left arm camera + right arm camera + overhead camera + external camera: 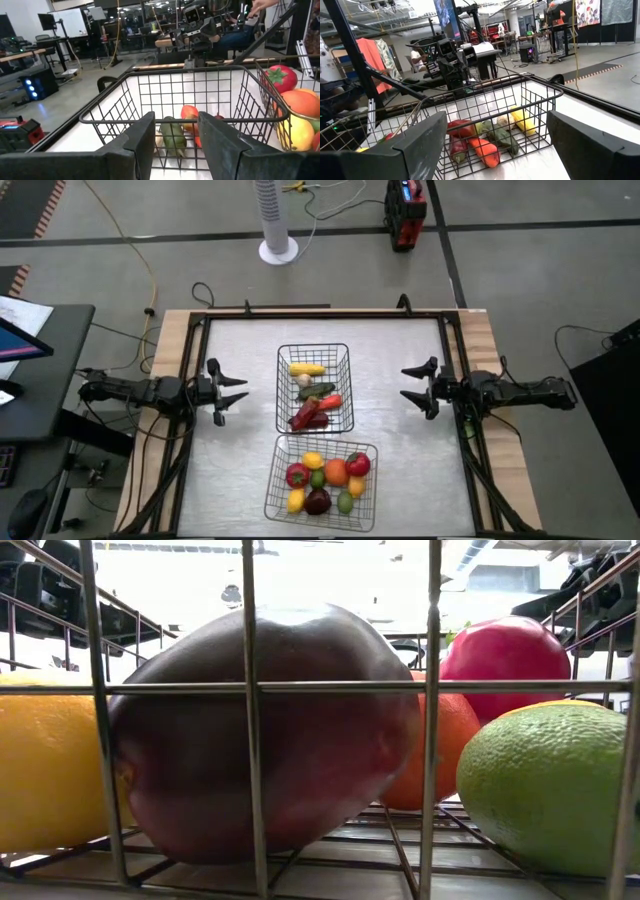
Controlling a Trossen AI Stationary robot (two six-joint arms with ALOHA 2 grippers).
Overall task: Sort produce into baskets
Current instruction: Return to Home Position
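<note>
Flanked the upper basket (279, 392) at frame centre, left gripper (232, 390) narrowly parted, right gripper (415, 387) wide, both empty; probably needed only level, outward retreat, clear of wire rims.

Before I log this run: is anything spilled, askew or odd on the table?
Nothing is spilled. Only the near basket sits slightly rotated against the squarely set far basket. The left gripper and right gripper wait open at the sides.

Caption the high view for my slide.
Vegetables in far basket, fruit in near basket; left gripper, right gripper flanking, fingers open.
</note>
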